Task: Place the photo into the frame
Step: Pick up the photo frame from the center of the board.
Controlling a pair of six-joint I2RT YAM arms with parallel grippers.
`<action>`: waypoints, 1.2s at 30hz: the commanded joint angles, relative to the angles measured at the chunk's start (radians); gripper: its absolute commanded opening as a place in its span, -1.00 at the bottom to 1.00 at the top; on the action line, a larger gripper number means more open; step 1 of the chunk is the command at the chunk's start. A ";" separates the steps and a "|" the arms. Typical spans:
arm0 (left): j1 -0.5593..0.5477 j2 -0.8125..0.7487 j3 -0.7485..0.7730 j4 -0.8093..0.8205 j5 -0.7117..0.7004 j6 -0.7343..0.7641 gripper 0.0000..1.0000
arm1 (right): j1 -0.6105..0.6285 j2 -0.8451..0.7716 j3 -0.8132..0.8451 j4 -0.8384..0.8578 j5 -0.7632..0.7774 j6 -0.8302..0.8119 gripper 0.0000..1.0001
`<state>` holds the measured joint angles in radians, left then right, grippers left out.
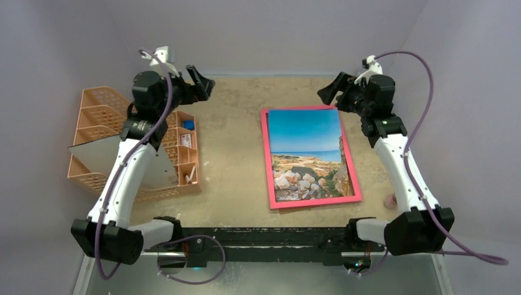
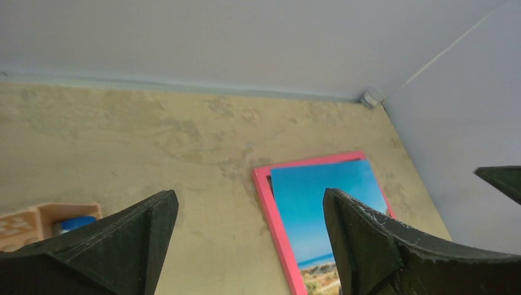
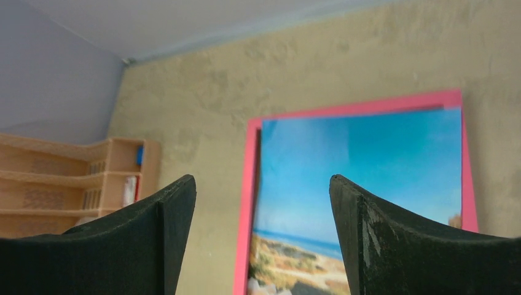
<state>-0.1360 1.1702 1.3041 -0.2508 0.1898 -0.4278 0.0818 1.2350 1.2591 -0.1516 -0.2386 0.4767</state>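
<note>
The photo [image 1: 305, 150], blue sky over sea and rocky coast, lies face up inside the pink-red frame [image 1: 266, 161] on the tan table, slightly askew, its lower right edge close over the right rail. My left gripper [image 1: 199, 83] is open and empty, raised at the back left of the frame. My right gripper [image 1: 329, 89] is open and empty, raised over the frame's back right corner. The left wrist view shows the frame [image 2: 272, 212] and photo [image 2: 313, 209] between the open gripper [image 2: 249, 195]. The right wrist view shows the frame [image 3: 244, 209] and photo [image 3: 368, 166] below the open gripper [image 3: 263, 181].
An orange mesh organiser [image 1: 98, 104] stands at the left with small items in its compartments; it also shows in the right wrist view [image 3: 74, 178]. A pale flat board [image 1: 104, 157] lies across it. A small pink object [image 1: 390, 200] sits by the right arm. Grey walls enclose the table.
</note>
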 commanded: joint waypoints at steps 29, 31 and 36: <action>-0.591 0.749 -0.027 -0.089 -0.247 -0.363 0.20 | 0.128 0.228 -0.285 -0.105 0.214 0.140 0.33; -0.600 0.783 0.007 -0.112 -0.251 -0.365 0.17 | 0.128 0.232 -0.293 -0.103 0.216 0.140 0.33; -0.611 0.847 0.092 -0.240 -0.335 -0.401 -0.03 | 0.128 0.239 -0.312 -0.101 0.218 0.138 0.30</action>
<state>-0.7376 1.9732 1.3342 -0.3794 -0.0536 -0.7734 0.2119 1.4715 0.9611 -0.2649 -0.0414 0.6033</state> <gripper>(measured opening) 0.523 0.658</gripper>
